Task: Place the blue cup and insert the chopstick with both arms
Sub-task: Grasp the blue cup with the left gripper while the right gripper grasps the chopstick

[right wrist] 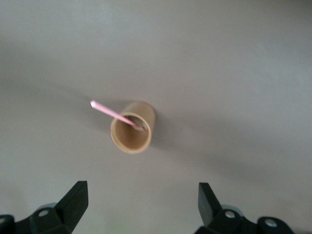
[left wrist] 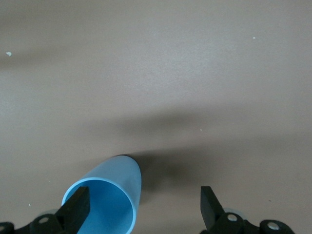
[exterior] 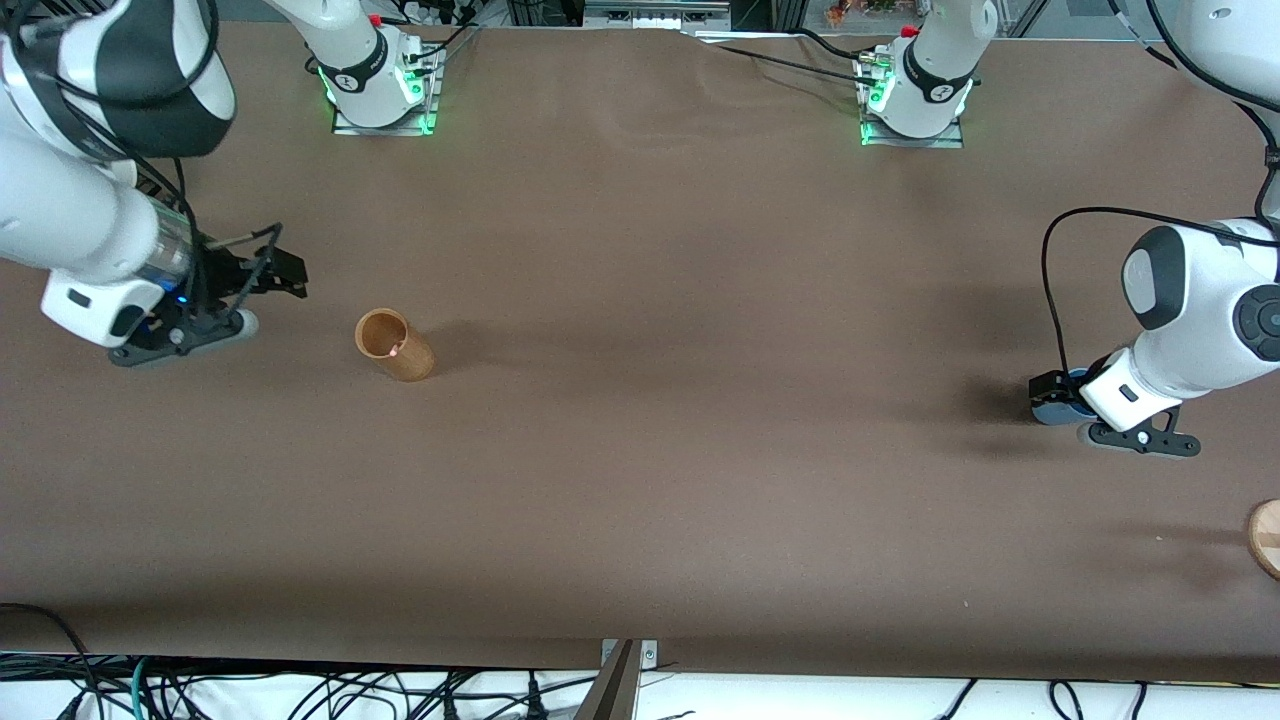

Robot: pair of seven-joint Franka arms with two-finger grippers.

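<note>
The blue cup point(left wrist: 117, 183) shows in the left wrist view with its mouth turned toward the camera. In the front view only a bit of it point(exterior: 1076, 379) shows under the left hand, at the left arm's end of the table. My left gripper point(left wrist: 144, 210) point(exterior: 1048, 396) is open, well above the table. One finger point(left wrist: 77, 208) sits at the cup's mouth and the other stands well clear beside it. The chopstick point(right wrist: 117, 114) leans inside the tan holder point(right wrist: 131, 129) point(exterior: 395, 347), pink end sticking out. My right gripper point(right wrist: 141, 204) point(exterior: 290, 277) is open and empty, off to the side of the holder.
A round wooden piece point(exterior: 1266, 536) lies at the left arm's end of the table, nearer the front camera than the left gripper. The brown table point(exterior: 700, 400) stretches between the tan holder and the blue cup.
</note>
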